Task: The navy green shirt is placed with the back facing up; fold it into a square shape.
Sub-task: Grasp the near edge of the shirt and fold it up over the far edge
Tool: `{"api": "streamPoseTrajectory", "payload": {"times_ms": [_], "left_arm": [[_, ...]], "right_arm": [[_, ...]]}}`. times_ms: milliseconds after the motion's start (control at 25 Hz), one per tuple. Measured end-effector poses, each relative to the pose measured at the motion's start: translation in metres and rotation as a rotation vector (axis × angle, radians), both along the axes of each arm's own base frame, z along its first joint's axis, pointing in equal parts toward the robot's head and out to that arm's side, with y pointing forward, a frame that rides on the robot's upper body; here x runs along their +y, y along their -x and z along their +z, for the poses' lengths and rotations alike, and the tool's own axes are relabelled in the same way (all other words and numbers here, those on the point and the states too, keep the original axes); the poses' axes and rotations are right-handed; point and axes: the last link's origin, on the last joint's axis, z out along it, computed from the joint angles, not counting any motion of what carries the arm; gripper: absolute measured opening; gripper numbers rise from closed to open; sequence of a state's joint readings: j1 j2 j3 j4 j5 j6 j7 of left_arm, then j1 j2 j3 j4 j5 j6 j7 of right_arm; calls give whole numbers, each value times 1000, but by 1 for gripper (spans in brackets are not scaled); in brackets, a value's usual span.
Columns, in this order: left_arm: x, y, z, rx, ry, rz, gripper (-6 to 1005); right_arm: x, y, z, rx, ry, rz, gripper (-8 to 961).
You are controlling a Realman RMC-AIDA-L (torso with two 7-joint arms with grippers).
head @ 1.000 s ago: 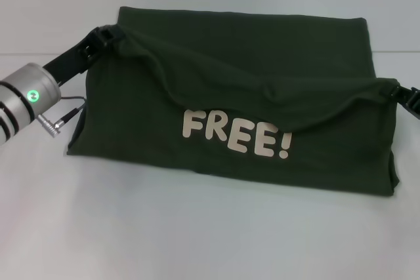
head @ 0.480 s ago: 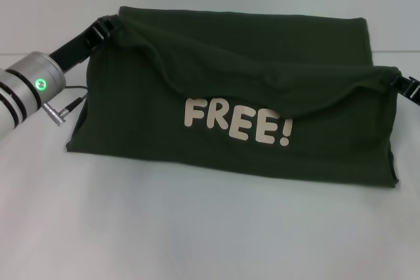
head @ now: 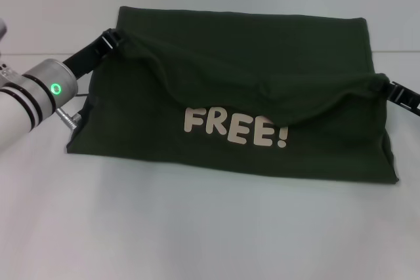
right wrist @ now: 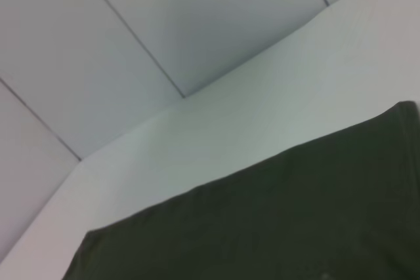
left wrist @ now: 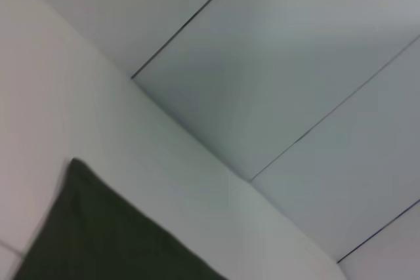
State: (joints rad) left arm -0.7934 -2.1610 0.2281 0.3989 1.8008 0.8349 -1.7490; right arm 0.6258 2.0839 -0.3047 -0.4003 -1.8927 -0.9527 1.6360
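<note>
Navy green shirt (head: pixel 236 103) on tabletop (head: pixel 197 227), "FREE!" showing. Left hand (head: pixel 113 36) and right hand (head: pixel 387 87) each pinch a raised fold corner.

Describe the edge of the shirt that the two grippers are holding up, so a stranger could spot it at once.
On the white table lies the navy green shirt, a wide dark olive block. Across its middle runs a raised, sagging hem, pinched by the left gripper at one end and the right gripper at the other. It droops just above the cream "FREE!" lettering, unlike the flat edges around it.
</note>
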Motion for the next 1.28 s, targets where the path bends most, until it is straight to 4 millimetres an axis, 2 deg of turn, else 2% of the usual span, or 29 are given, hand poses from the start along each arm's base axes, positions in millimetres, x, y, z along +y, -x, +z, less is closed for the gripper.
{"api": "streamPoseTrajectory", "payload": {"times_ms": [80,240,560,720,760,1000,1120,1280], "left_arm": [[0,-1,-3,22,5,-4,20],[1,-1,-9,78,0,-20,87],[-3,13,-11,65,-14,56,260],[-9,28,-7,74,-18,99,349],[-11,31,-7,82,-13,105,400],[-15,36,-13,107,38,99,694],[-22,40,-5,88,94,57,828],[-33,47,16,81,249,-18,859]], "right_arm": [[1,2,-2,-14,13,10,115],[1,3,-3,-19,19,15,136],[-10,-4,-1,16,27,14,371],[-20,-6,1,48,34,40,575],[-23,-7,2,54,37,48,626],[-34,-9,2,73,57,73,790],[-43,-9,4,65,106,129,791],[-70,-9,12,49,211,271,789]]}}
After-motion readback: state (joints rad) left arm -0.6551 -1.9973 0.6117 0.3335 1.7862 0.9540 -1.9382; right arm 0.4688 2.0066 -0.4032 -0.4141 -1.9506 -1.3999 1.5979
